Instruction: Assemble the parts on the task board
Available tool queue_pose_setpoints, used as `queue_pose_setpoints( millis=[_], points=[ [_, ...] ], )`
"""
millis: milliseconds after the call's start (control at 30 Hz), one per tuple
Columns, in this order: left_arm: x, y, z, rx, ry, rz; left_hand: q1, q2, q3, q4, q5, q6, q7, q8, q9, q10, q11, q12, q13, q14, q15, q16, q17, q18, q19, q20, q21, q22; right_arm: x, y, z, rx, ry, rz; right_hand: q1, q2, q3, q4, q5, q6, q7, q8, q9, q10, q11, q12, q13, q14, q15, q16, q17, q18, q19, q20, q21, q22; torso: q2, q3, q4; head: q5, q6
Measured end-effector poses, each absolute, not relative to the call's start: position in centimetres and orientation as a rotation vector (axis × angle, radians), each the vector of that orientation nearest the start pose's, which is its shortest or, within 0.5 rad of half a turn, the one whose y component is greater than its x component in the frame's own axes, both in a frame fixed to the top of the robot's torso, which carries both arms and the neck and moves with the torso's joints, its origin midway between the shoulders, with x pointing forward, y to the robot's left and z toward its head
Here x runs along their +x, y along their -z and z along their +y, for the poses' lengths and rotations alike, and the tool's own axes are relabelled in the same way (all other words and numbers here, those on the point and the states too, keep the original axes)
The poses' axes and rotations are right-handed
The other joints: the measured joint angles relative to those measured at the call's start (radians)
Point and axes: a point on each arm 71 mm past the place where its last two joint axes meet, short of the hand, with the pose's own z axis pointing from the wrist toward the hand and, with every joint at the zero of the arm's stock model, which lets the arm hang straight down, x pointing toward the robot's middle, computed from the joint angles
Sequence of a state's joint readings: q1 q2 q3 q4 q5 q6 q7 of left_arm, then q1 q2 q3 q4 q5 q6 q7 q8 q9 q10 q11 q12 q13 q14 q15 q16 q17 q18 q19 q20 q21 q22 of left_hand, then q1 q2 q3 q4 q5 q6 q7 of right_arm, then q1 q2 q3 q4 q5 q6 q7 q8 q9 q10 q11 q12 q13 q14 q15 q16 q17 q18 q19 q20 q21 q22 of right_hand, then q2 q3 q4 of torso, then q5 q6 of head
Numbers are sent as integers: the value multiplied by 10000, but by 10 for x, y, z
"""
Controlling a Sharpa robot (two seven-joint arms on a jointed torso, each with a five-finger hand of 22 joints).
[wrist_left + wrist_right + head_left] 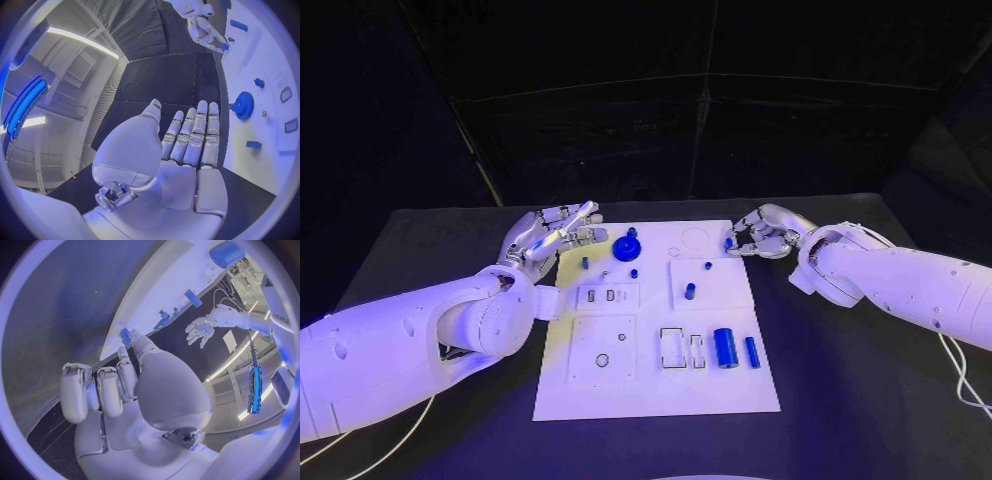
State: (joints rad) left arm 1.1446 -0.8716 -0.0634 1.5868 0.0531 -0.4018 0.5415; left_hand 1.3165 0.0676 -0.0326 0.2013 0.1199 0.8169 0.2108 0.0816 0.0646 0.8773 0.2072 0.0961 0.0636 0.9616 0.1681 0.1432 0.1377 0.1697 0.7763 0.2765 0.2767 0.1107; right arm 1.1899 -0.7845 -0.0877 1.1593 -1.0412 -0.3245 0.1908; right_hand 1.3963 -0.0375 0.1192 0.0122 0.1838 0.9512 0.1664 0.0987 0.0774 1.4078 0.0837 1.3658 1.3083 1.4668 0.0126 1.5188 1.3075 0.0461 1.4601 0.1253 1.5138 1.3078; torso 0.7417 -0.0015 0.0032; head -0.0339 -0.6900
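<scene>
White task board (718, 395) centred on black table (877, 400) | blue gear (627, 246) at board's 11 o'clock, blue cylinder (726, 346) and slim blue bar (751, 351) at 4 o'clock | left hand (553, 235) at board's 10 o'clock edge, fingers extended, holding nothing | right hand (759, 234) at 1 o'clock edge, fingertips pinching small blue part (125, 334).

You see a matt, cloth-like black table (848, 400) under a smooth white task board (718, 390) that looks like plastic. The blue gear (627, 247) at the board's upper middle and the cylinder (726, 347) lower right look like glossy plastic. Both arms' shells shine smooth.
</scene>
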Motion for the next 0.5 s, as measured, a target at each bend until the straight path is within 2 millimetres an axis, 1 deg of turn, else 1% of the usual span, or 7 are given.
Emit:
queue_pose_setpoints(
  millis=[67, 133, 200, 233, 367, 433, 500],
  points=[
    [467, 200, 213, -11599, 15404, 13039, 0, 0, 0, 0, 0, 0, 0, 0, 0, 0, 0, 0, 0, 0, 0, 0, 0, 0, 0, 0, 0, 0, 533, 220, -282, 1930, -7440, 16768, 0, 0, 0, 0, 0, 31, 31, 0, 0, 0, 0, 0, 0, 0, 0, 0, 0, 0, 0, 0, 0, 0, 0, 0, 0, 1, -7],
    [467, 200, 213, -11599, 15404, 13040, 0, 0, 0, 0, 0, 0, 0, 0, 0, 0, 0, 0, 0, 0, 0, 0, 0, 0, 0, 0, 0, 0, 533, 221, -281, 1935, -7428, 16803, 0, 0, 0, 0, 0, 67, -4, 0, 0, 0, 0, 0, 0, 0, 0, 0, 0, 0, 0, 0, 0, 0, -1, 0, 0, 1, -23],
    [467, 200, 213, -11600, 15402, 13040, 0, 0, 0, 0, 0, 0, 0, 0, 0, 0, 0, 0, 0, 0, 0, 0, 0, 0, 0, 0, 0, 0, 533, 222, -281, 1936, -7421, 16842, -2, 2, 0, 0, 0, 67, -4, 22, -1, 0, 0, 0, 0, 0, 0, 0, 0, 0, 0, 0, 0, 0, -4, 0, -1, 1, -28],
    [467, 200, 213, -11600, 15402, 13040, 0, 0, 0, 0, 0, 0, 0, 0, 0, 0, 0, 0, 0, 0, 0, 0, 0, 0, -30, 30, 0, -3, 533, 222, -281, 1934, -7420, 16857, -43, 43, 0, 0, -36, 67, -5, 50, -1, 2, -2, 0, 0, 0, 0, 0, 0, -1, 0, 0, 0, -1, -5, 1, -3, 1, -31],
    [467, 200, 213, -11602, 15398, 13040, 0, 0, 0, 0, 0, 0, 0, 0, 0, 0, 0, 0, 0, 0, 0, 0, 0, 0, -30, 30, 0, -11, 533, 223, -280, 1931, -7419, 16909, -43, 42, 0, 0, -36, 67, -5, 50, -1, 35, -35, 0, 1, 0, 0, 0, 0, 0, 0, 0, 0, -1, -6, 4, -4, 1, -42],
    [467, 200, 213, -11602, 15396, 13040, 0, 0, 0, 0, 0, 0, 0, 0, 0, 0, 0, 0, 0, 0, 0, 0, 0, 0, -30, 30, 0, -12, 533, 224, -280, 1926, -7422, 16929, -15, 71, 0, 0, -36, 103, -40, 50, -1, 35, -35, 49, 2, 0, 0, 0, -1, 0, 0, 0, 0, -1, -6, 6, -4, -4, -48],
    [467, 200, 213, -11603, 15395, 13040, 0, 0, 0, 0, 0, 0, 0, 0, 0, 0, 0, 0, 0, 0, 0, 0, 0, 0, -30, 30, 0, -11, 533, 224, -280, 1920, -7425, 16939, -4, 81, 0, 0, -35, 103, -40, 50, -1, 35, -35, 49, 3, 0, 0, 0, -1, 0, 0, 0, 0, -1, -6, 6, -4, -10, -50]
  ],
)
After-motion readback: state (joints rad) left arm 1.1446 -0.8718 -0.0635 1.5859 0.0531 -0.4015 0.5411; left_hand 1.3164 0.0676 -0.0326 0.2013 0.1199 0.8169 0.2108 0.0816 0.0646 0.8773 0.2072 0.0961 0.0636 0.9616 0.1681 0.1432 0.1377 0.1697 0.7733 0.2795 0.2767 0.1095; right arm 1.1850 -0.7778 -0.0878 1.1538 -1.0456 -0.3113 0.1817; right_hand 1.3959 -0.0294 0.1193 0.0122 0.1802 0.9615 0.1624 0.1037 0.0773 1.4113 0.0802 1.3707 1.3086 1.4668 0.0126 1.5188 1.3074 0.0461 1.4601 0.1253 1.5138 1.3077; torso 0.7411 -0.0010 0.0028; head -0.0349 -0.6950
